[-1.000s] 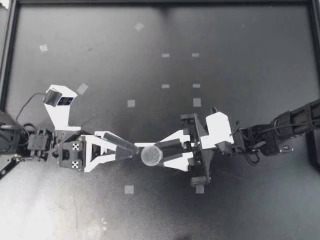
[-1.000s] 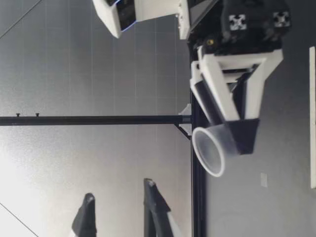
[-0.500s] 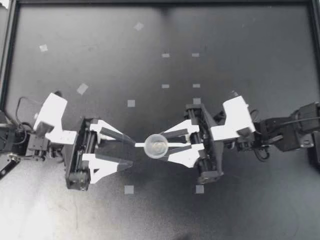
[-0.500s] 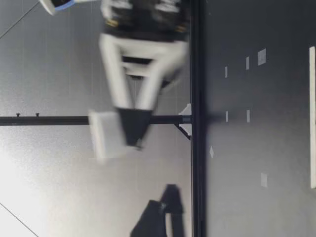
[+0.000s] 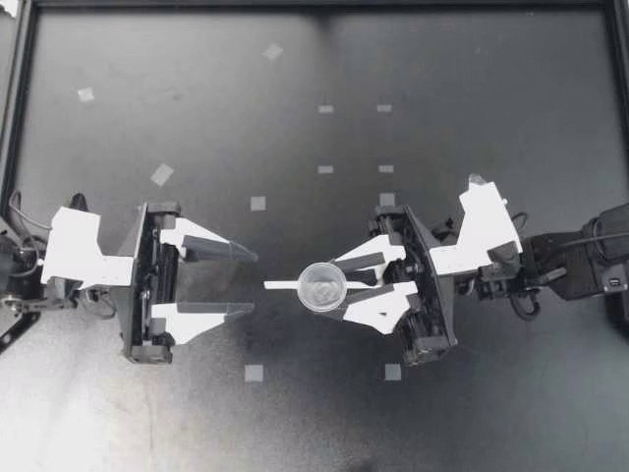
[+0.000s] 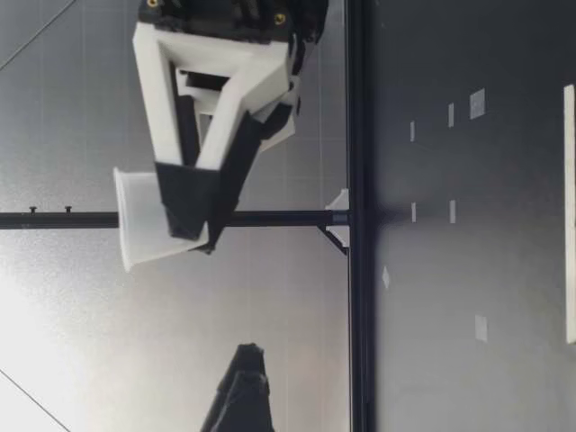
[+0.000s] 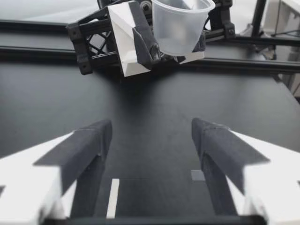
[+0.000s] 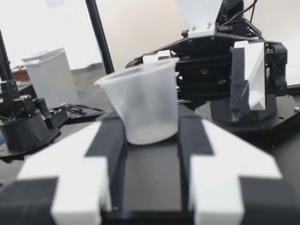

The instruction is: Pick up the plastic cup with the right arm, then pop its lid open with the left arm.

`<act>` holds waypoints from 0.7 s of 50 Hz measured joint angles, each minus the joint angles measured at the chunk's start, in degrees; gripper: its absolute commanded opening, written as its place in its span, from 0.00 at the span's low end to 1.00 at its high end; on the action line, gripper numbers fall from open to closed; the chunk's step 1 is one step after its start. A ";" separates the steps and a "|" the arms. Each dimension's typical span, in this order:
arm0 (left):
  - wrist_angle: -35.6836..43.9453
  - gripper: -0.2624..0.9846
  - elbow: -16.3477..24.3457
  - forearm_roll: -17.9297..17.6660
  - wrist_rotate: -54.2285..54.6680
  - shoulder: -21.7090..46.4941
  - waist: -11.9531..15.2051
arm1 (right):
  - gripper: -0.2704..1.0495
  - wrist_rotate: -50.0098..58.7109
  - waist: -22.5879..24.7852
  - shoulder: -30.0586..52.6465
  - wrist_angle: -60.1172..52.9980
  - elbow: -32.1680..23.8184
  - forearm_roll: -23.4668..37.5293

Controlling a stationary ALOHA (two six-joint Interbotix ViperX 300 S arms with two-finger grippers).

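Right gripper (image 5: 339, 283): closed on a clear plastic cup (image 5: 321, 287), one pad on each side of the lower wall. The cup is upright, mouth up, with nothing visible inside. The pinch sits low, so the rim and upper wall stand free above the fingers. The cup's taper probably keeps it from sliding down between the pads. In the low view the cup (image 6: 148, 220) hangs well above the tabletop (image 5: 472, 98) and touches nothing but the gripper.

Ahead of the cup: left gripper (image 5: 251, 283), fingers spread wide, nothing between them. It faces the right gripper tip to tip, with a clear gap to the cup. In the left wrist view the cup (image 7: 180, 26) is ahead of its fingers and higher.

Below, between the two grippers, a thin white strip (image 5: 280, 285) lies on the tabletop. Farther out, small tape squares (image 5: 257, 204) are scattered.
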State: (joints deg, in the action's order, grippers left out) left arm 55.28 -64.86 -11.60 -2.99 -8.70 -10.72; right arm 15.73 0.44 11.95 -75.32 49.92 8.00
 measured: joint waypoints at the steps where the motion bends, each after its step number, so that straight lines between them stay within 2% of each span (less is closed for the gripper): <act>1: 0.09 0.72 0.00 0.00 0.00 0.00 0.00 | 0.42 0.00 0.00 0.00 0.18 -0.09 0.00; 35: -2.55 0.72 0.09 0.00 -0.26 0.00 0.00 | 0.42 0.00 0.00 0.00 3.96 -0.88 0.88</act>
State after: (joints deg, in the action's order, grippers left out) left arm 52.73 -64.78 -11.60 -3.25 -8.70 -10.72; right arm 15.73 0.44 11.95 -71.37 49.04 8.88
